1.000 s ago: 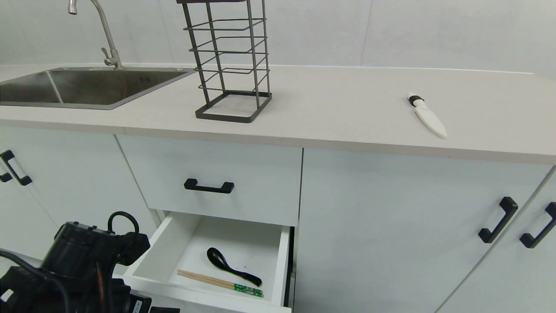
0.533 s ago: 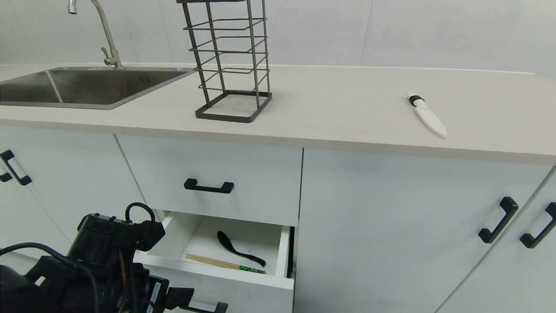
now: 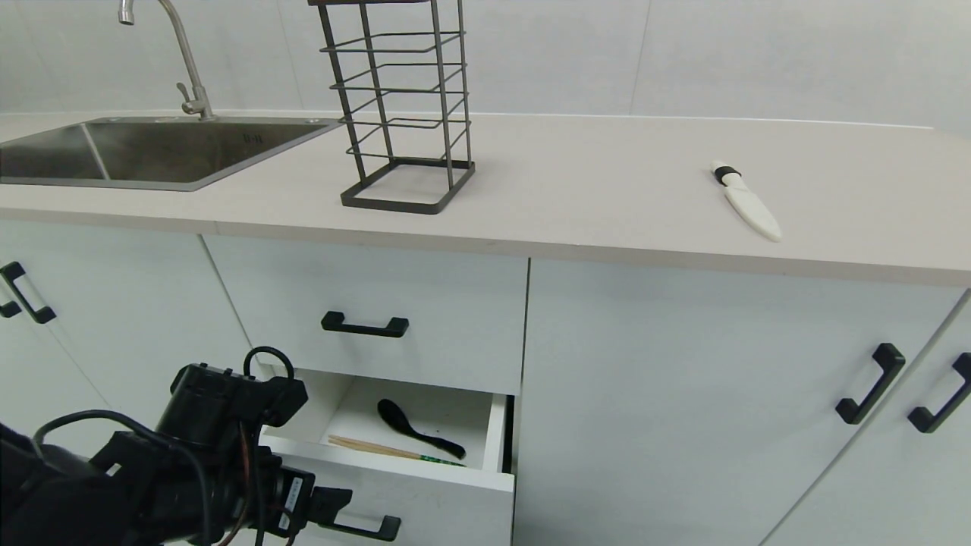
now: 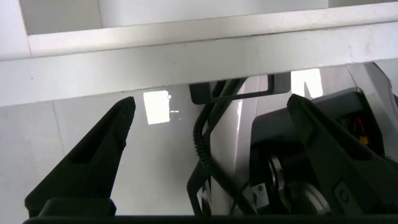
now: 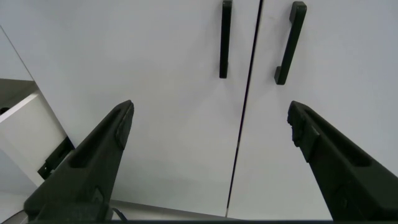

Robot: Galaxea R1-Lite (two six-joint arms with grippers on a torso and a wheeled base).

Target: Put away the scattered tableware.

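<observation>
Jaws, left gripper (image 4: 211, 102): spread wide, nothing between them. Position: low, before the drawer (image 3: 425, 497), near its black handle (image 3: 366, 525).
Jaws, right gripper (image 5: 211, 109): spread wide, empty, facing two cabinet doors with black door handles (image 5: 225, 38).
Drawer: partly open. Contents: black spoon (image 3: 419, 434); chopsticks (image 3: 379, 450) just in front of it.
Counter (image 3: 592, 197): white knife (image 3: 747, 203) toward the right end, well apart from the wire rack (image 3: 402, 106) and the sink (image 3: 152, 148).

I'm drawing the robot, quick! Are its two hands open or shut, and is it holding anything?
Left gripper: open, holding nothing.
Right gripper: open, holding nothing.
</observation>
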